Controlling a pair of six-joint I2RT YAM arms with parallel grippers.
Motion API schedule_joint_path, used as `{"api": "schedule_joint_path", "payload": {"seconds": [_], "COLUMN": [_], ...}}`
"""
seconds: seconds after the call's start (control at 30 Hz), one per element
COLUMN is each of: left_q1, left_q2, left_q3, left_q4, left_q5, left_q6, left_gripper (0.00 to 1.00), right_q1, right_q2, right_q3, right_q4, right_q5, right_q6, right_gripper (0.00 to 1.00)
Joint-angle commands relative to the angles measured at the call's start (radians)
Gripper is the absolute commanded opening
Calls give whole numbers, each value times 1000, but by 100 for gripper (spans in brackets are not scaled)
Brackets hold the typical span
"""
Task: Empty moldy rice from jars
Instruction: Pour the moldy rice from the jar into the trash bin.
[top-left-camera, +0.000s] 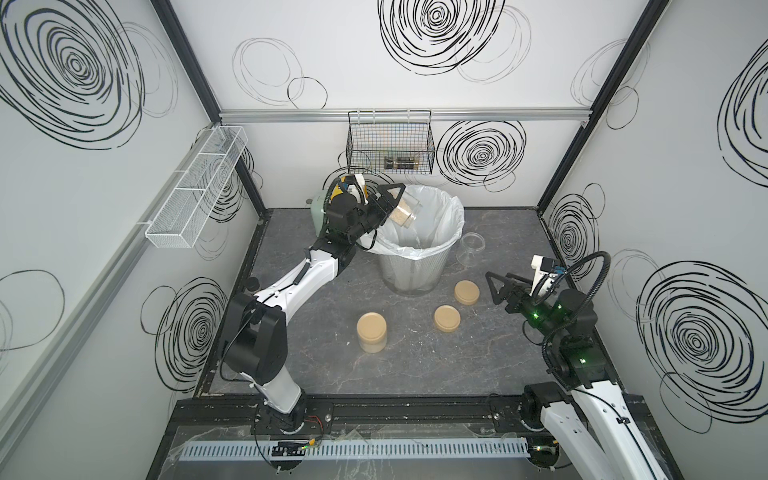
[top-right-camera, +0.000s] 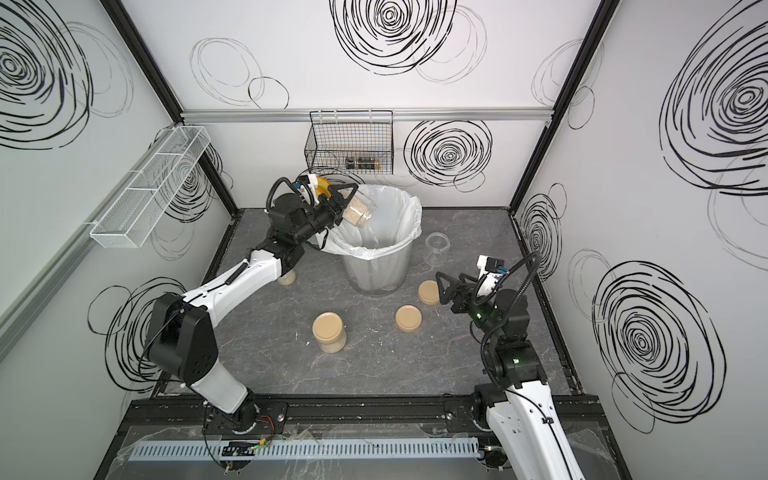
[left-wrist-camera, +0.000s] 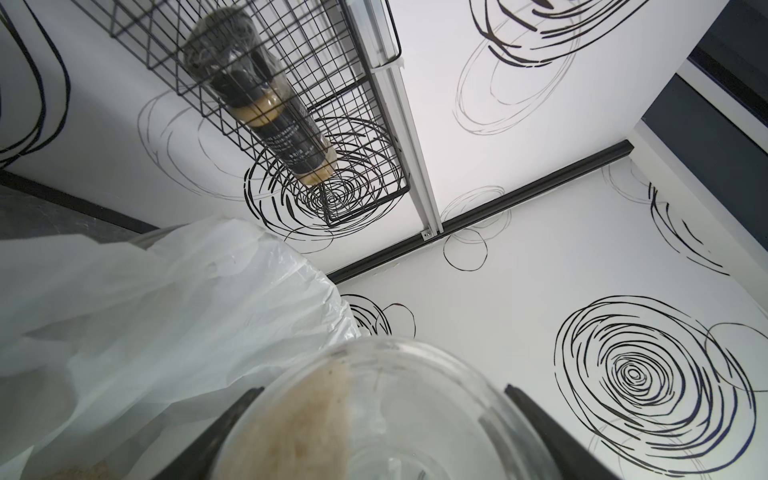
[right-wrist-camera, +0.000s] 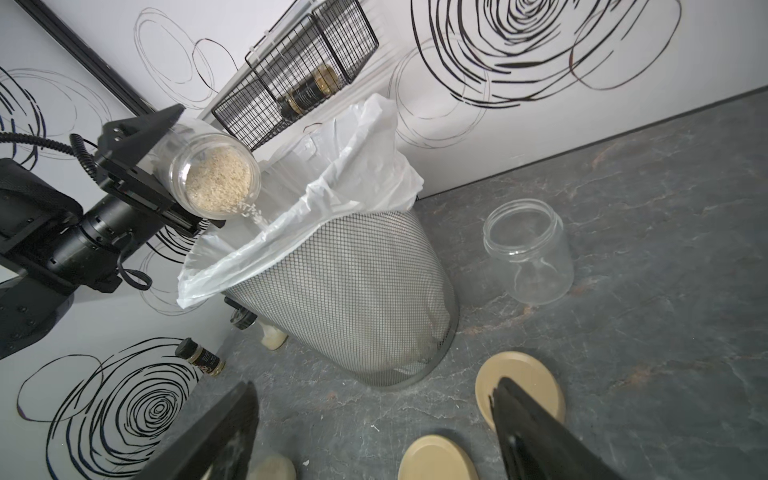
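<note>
While the left claw (top-left-camera: 390, 208) clamps an open jar (right-wrist-camera: 216, 174) round its body and holds it tilted, mouth down, over the near rim of the bin (right-wrist-camera: 353, 291), rice (right-wrist-camera: 218, 185) spills from the mouth in a thin stream into the white liner bag (right-wrist-camera: 353, 166). Much of the grain sits heaped against the lower wall of the jar; little has left it.

Right claw (right-wrist-camera: 374, 415): spread wide, nothing in it, hanging well above the surface (top-left-camera: 415, 365) near two loose lids (top-left-camera: 466, 292) (top-left-camera: 447, 318).

Other jars: an empty one (top-left-camera: 471, 247), lid off, stands upright just beside the bin on the right arm's side. A third jar (top-left-camera: 372, 332), lid on and pale contents inside, stands alone toward the front, well apart from the bin.

Step in hand, as I judge it: pouring out the second of three jars, roughly mid-task.

Next move likely calls for a steeper tilt so the heaped grain slides free, with the mouth kept inside the bag's edge; the stream falls close to the rim, so any drift outward would scatter rice. After that, the jar goes down upright, and the lidded jar needs one claw steadying its body and the other taking off the lid.
</note>
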Motion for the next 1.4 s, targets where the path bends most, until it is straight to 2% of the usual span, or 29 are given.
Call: {"api": "schedule_joint_path", "payload": {"seconds": [0.0, 0.27, 0.5, 1.37], "left_q1": [4, -1, -14, -21], "left_q2": [-73, -78, -87, -69], "left_q3": [42, 52, 92, 129], "left_q4": [132, 123, 42, 82], "left_q5": [-10, -28, -63, -62], "left_q6": [49, 107, 202, 315], "left_gripper": [87, 86, 86, 87], "right_q1": [-3, -2, -3, -4], "right_q2": [-21, -18, -2, 49], "right_q3": [-41, -129, -149, -165], "right_q4": [18, 50, 75, 125], "right_q5": [-22, -42, -57, -38], "right_q6": [40, 43, 31, 9], "right_gripper": [89, 90, 90, 91]}}
